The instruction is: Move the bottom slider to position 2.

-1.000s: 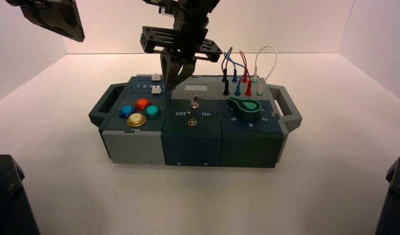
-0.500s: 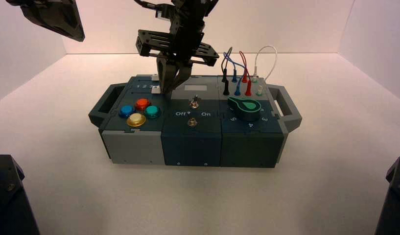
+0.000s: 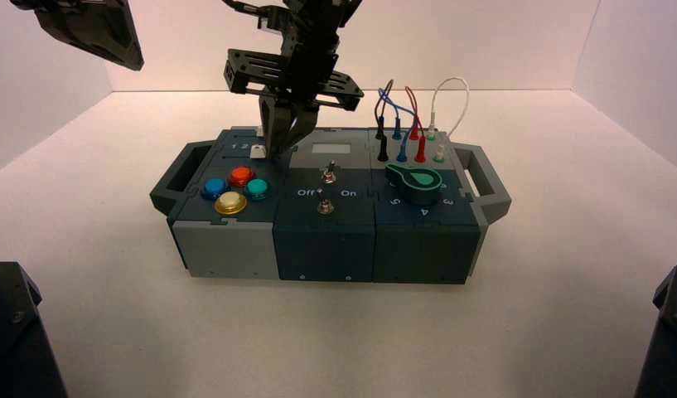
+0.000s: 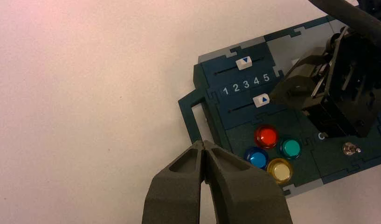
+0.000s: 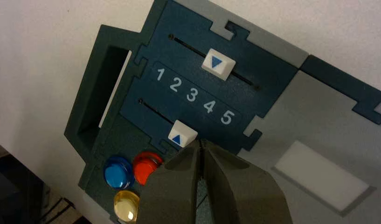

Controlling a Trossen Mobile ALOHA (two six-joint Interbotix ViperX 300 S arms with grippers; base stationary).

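Our closed right jaws (image 5: 201, 145) have pushed the bottom slider (image 5: 182, 134) toward 9 o'clock; it now sits near 4, with position 2 (image 5: 175, 84) still ahead. Left jaws (image 4: 205, 148) hover closed.

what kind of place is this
Likely a robot test bench: plain white walls enclose a white table holding only a control box, with the right gripper at its bottom slider.
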